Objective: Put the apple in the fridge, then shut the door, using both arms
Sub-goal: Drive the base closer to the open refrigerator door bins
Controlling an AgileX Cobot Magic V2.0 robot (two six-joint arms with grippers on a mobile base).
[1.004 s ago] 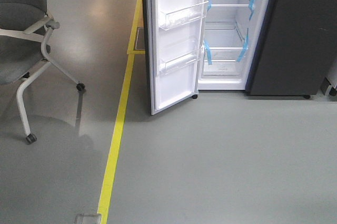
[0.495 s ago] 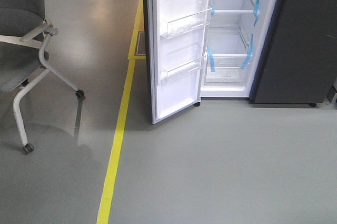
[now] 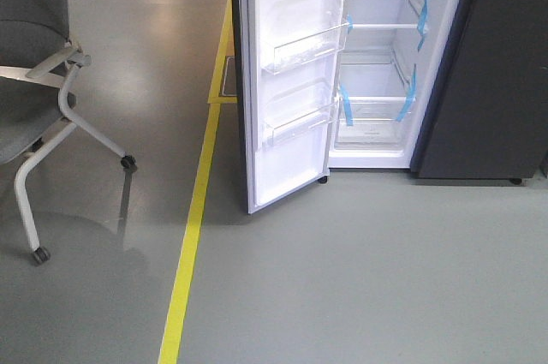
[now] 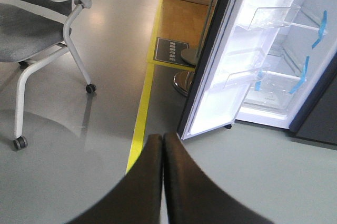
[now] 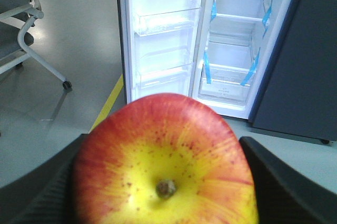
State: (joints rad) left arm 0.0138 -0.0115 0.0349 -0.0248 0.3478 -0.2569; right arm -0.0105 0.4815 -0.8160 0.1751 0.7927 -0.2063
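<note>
My right gripper [image 5: 165, 179] is shut on the apple [image 5: 164, 161], red with a yellow centre and a stem dimple, which fills the lower right wrist view. Ahead stands the fridge [image 3: 381, 73] with its white interior, glass shelves and blue tape strips. Its door [image 3: 287, 81] is swung wide open to the left, clear bins facing me. In the left wrist view the left gripper [image 4: 162, 139] is shut and holds nothing, its tips pressed together above the floor, short of the door [image 4: 247, 60]. Neither gripper shows in the front view.
A grey wheeled chair [image 3: 34, 81] stands at the left. A yellow floor line [image 3: 193, 235] runs toward the door's left side. The fridge's dark-grey side [image 3: 492, 73] fills the right. A round stand base [image 4: 184, 79] sits behind the door.
The fridge and door have grown larger and slid slightly down and right in the front view. The chair has drifted left and lower.
</note>
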